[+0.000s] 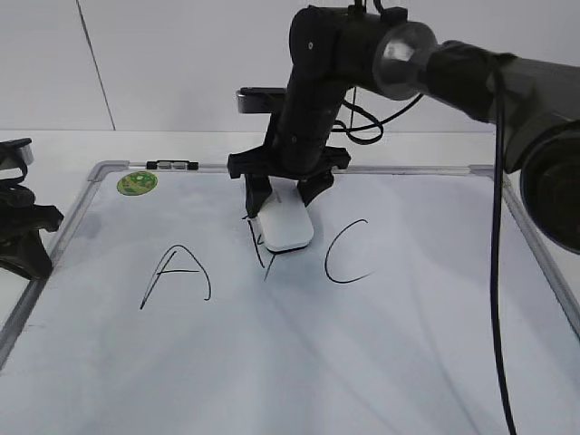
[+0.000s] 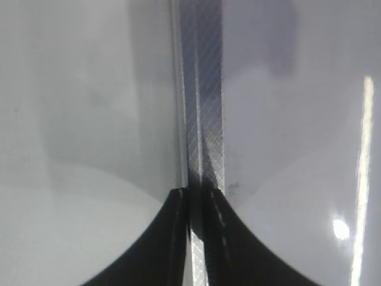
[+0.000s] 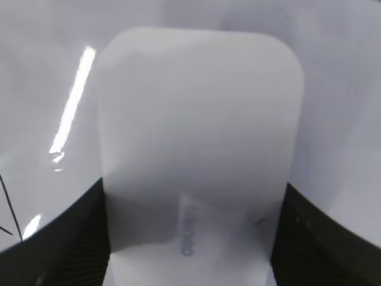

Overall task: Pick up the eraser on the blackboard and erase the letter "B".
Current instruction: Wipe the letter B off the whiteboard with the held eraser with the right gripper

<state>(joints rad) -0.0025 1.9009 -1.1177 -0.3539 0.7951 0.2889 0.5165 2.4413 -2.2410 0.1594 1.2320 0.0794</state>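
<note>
While the broad bare foreground of the large white dry-erase blackboard with its grey metal frame (image 1: 89, 186) is left untouched, the work is concentrated further back, at the middle of the row of letters. At the two ends of that row, the black hand-drawn "A" (image 1: 177, 275) and the black curved "C" (image 1: 345, 253) are seen intact. Between them, the white rounded-rectangular plastic eraser (image 1: 285, 227) is pressed flat on the board, over the thin black letter "B" (image 1: 260, 250), of which only a few strokes are left showing at the eraser's lower left edge. The block is clamped by its long sides in the right gripper (image 1: 286, 192), probably so that the felt face is kept down for wiping; the wrist view confirms a finger at each side. At the board's left edge the left gripper (image 2: 196, 205) is parked over the frame, its jaws drawn together. Beyond, a round green sticker (image 1: 137, 182) is seen.
</note>
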